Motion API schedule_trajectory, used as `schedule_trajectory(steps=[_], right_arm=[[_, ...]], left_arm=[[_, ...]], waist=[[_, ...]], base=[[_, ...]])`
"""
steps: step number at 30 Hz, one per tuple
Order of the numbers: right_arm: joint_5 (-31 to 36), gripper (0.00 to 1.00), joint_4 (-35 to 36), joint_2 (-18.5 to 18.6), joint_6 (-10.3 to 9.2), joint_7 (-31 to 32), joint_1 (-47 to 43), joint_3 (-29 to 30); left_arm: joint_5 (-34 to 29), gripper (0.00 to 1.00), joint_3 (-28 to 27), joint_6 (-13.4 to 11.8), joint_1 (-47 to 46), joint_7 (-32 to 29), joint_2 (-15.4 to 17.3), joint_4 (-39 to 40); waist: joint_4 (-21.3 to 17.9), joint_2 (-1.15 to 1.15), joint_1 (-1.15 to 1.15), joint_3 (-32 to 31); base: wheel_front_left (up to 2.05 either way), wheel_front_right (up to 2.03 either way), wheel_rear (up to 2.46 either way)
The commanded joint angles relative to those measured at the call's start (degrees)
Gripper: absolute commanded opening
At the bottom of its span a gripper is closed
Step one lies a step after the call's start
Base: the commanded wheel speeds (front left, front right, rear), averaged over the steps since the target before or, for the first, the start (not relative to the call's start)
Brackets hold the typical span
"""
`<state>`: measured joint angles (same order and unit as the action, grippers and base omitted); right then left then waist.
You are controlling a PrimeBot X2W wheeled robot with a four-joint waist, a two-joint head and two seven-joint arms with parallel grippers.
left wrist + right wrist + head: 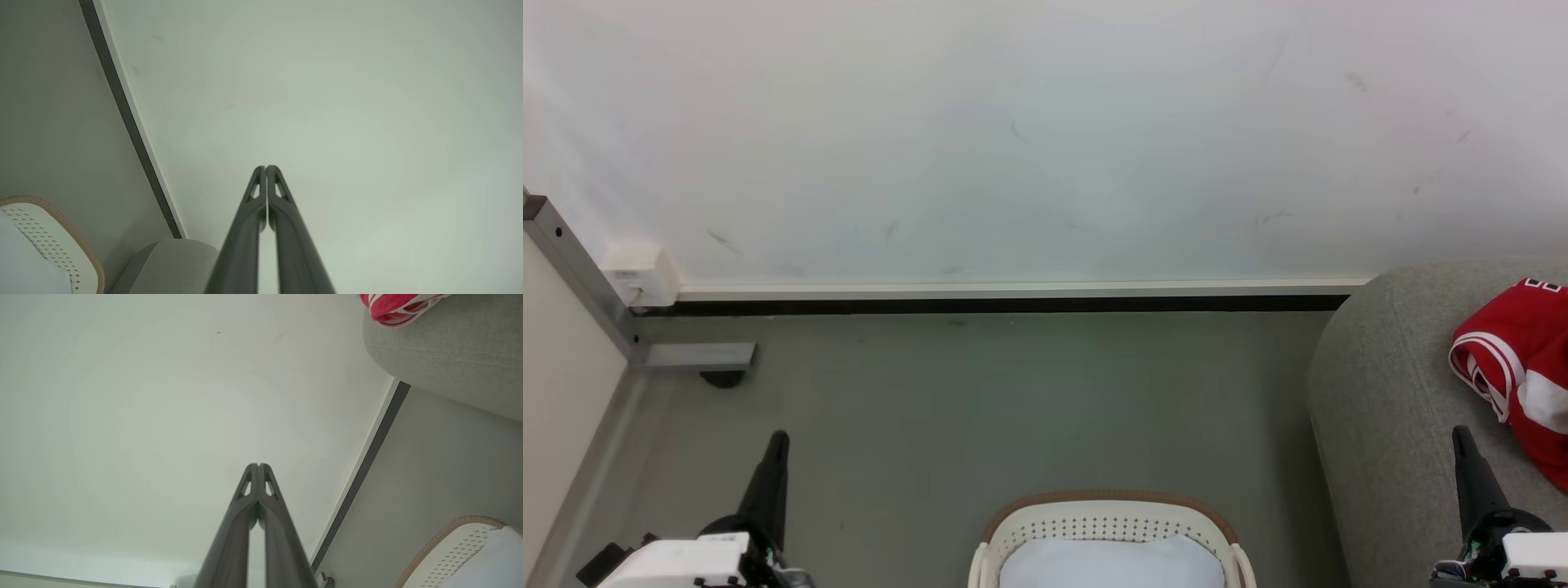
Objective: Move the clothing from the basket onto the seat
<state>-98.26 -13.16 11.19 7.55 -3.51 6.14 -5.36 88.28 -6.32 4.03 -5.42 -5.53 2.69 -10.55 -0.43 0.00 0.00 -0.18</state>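
A red jersey (1523, 359) with white stripes lies on the light-grey sofa (1388, 408) at the right. The cream basket (1107, 523) with a tan rim stands on the floor at the bottom centre, with a pale white cloth (1111, 563) inside it. The same basket (53, 245) (457, 551) appears in both wrist views. My left gripper (778, 441) (266, 167) is shut and holds nothing, left of the basket. My right gripper (1462, 434) (258, 465) is shut and holds nothing, in front of the sofa.
A white wall (1045, 139) with a dark baseboard (1013, 305) runs across the back. A metal frame leg (698, 355) and a white box (641, 273) stand at the left. Grey floor (1013, 408) lies between the basket and the wall.
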Motion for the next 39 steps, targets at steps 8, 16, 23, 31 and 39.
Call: schedule_trajectory(steps=[8,16,23,31,39], right_arm=[[-4.7,0.00,0.1,1.2,-0.12,0.3,0.8,-0.4],[-5.3,0.00,0.2,1.6,-0.12,-0.1,0.8,-0.8],[-5.7,0.00,0.3,1.9,-0.12,-0.5,0.8,-1.1],[-6.2,0.00,0.5,2.3,-0.12,-0.9,0.8,-1.6],[-6.5,0.00,0.6,2.6,-0.12,-1.1,0.8,-2.0]], left_arm=[[3.9,0.00,-0.4,-0.1,-0.9,-1.1,0.4,0.4],[4.4,0.00,-0.4,-0.2,-0.9,-1.2,0.3,0.3],[4.4,0.00,-0.4,-0.2,-0.9,-1.2,0.3,0.4],[4.4,0.00,-0.4,-0.2,-0.9,-1.2,0.3,0.4],[4.4,0.00,-0.4,-0.2,-0.9,-1.2,0.3,0.4]], waist=[[0.4,0.00,0.00,0.1],[0.4,0.00,0.00,0.1],[0.4,0.00,0.00,0.1],[0.4,0.00,0.00,0.1],[0.4,0.00,0.00,0.1]], base=[[0.00,0.00,0.00],[0.00,0.00,0.00],[0.00,0.00,0.00],[0.00,0.00,0.00],[0.00,0.00,0.00]])
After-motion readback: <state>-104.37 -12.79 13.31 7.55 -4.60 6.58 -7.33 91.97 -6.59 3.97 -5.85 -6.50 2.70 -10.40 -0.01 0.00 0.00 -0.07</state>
